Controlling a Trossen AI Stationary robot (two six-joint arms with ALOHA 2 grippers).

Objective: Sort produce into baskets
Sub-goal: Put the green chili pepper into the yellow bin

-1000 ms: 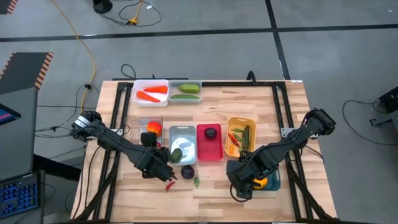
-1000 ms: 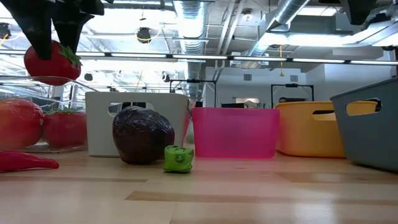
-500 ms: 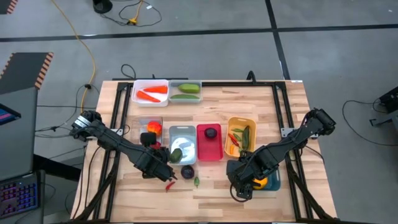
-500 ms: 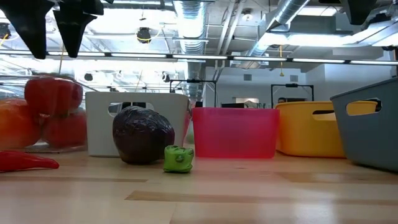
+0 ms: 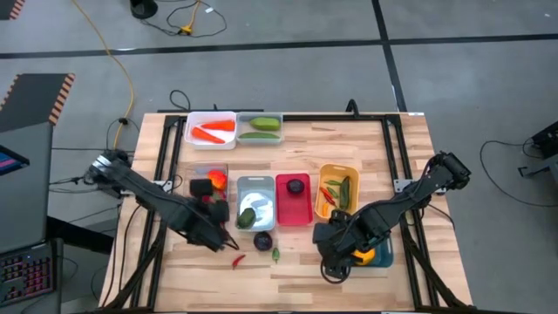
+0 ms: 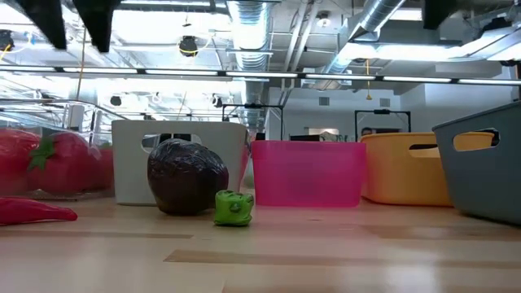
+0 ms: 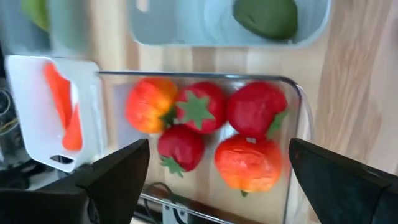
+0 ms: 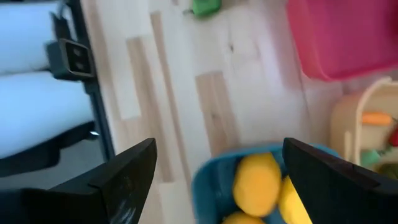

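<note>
My left gripper (image 5: 209, 206) hangs open and empty above the clear bin (image 7: 297, 106) that holds several red and orange tomatoes (image 7: 252, 118). Its fingers show at the top left of the low view (image 6: 77, 20). My right gripper (image 5: 342, 260) is open and empty over the left rim of the teal bin (image 8: 205, 180), which holds yellow lemons (image 8: 255, 183). A purple plum (image 6: 187, 175), a small green pepper (image 6: 234, 207) and a red chili (image 6: 32, 212) lie loose on the table.
A white bin with carrots (image 5: 212, 129) and a clear bin with cucumbers (image 5: 260, 129) stand at the far edge. A silver-grey bin (image 5: 255, 202), a red bin (image 5: 294, 199) and a yellow bin (image 5: 338, 190) stand in a row mid-table. Bare wood lies along the near edge.
My left gripper has opened and let go of a red tomato, which has fallen into the clear bin among the others. The gripper has then risen and drawn back a little toward the table's left edge.
</note>
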